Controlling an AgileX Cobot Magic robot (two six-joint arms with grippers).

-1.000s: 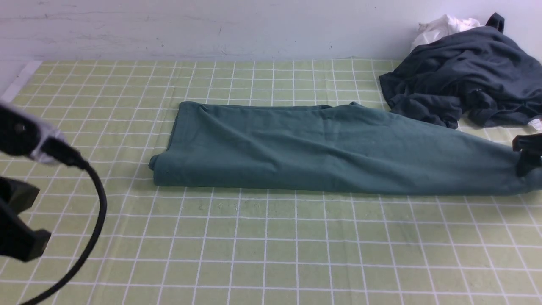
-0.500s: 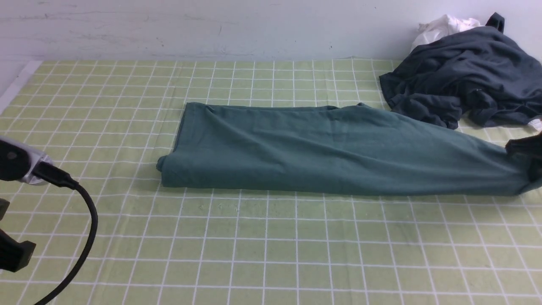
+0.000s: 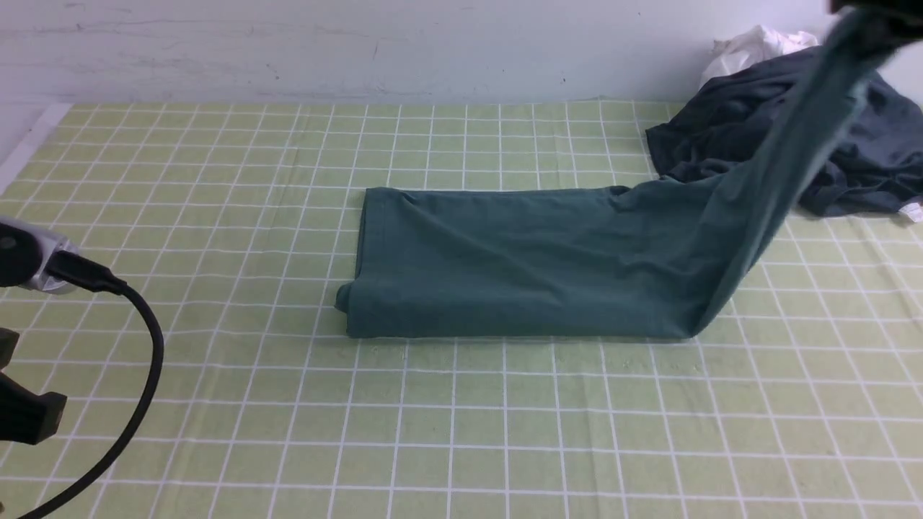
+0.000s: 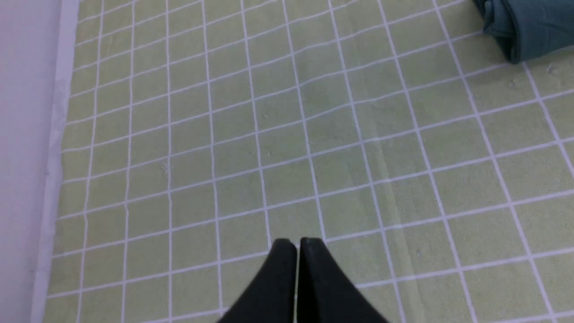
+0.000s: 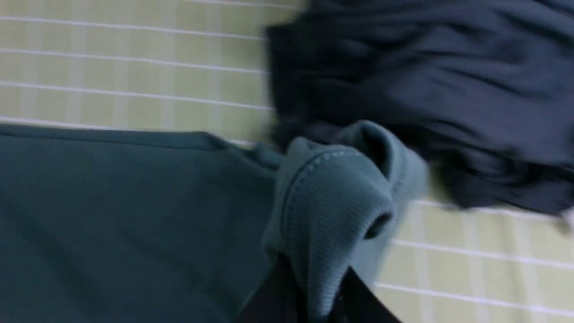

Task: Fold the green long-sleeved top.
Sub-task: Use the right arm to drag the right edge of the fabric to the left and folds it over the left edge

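Note:
The green long-sleeved top (image 3: pixel 519 263) lies folded into a long band across the middle of the checked cloth. Its right end rises steeply to the top right corner of the front view, where my right gripper (image 3: pixel 865 9) holds it. In the right wrist view that gripper (image 5: pixel 316 296) is shut on the ribbed hem of the top (image 5: pixel 332 202). My left gripper (image 4: pixel 297 244) is shut and empty, high over bare cloth at the front left. A corner of the top (image 4: pixel 520 31) shows far from it.
A dark grey garment (image 3: pixel 764 137) is heaped at the back right with a white one (image 3: pixel 750 47) behind it, close to the raised end of the top. A white wall (image 3: pixel 360 43) borders the back. A black cable (image 3: pixel 140 360) loops at the front left.
My right gripper has lifted the right end of the top high and the whole band has slid to the right. My left gripper has barely moved at the front left.

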